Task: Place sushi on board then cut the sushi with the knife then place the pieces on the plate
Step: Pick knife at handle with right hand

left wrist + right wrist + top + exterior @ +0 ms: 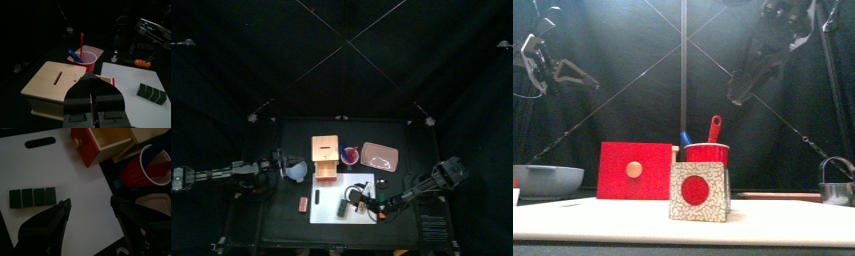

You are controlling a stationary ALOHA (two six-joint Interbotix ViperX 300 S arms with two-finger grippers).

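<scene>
Sushi [33, 197] is on the board [73, 173], four dark blocks in a row, left-middle of the right wrist frame. Right gripper [90, 201] hangs over the board just beside it, jaws wide apart, nothing in them. Left gripper [92, 80] is left of the box [47, 85], jaws pressed together, empty. Red knife [714, 128] and blue knife [684, 139] stand in the cup [707, 152], centre of the front frame. Tray [381, 155] is right of the cup in the top frame.

The pale wooden box [45, 86] looks matt; the white cutting board [60, 173], smooth matt plastic; the red cup [84, 62], glossy plastic.
</scene>
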